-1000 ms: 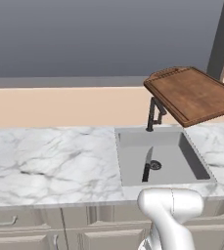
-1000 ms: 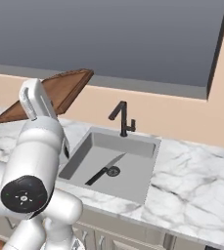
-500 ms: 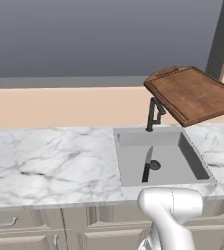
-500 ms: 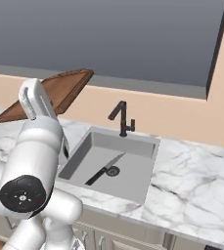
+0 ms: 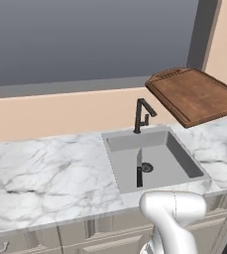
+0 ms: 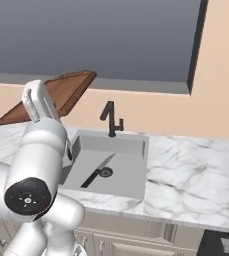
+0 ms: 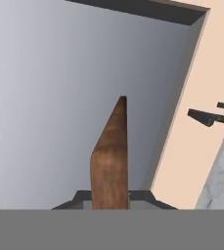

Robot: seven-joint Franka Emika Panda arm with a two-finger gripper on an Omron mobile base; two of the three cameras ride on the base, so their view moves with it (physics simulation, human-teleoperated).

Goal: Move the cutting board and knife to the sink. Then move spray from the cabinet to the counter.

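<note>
Reddish-brown and wooden, the large rectangular rimmed cutting board (image 5: 194,95) hangs in the air above the white grey-veined marble counter (image 5: 45,173), just right of the grey steel sink (image 5: 154,161) and level with the black faucet (image 5: 142,114). From the hand camera its edge rises between the fingers, so the gripper (image 7: 111,197) is clamped on the board. The slim black-handled knife (image 6: 97,172) lies flat in the sink basin beside the drain. Cream panelled drawers (image 5: 60,238) run under the counter.
</note>
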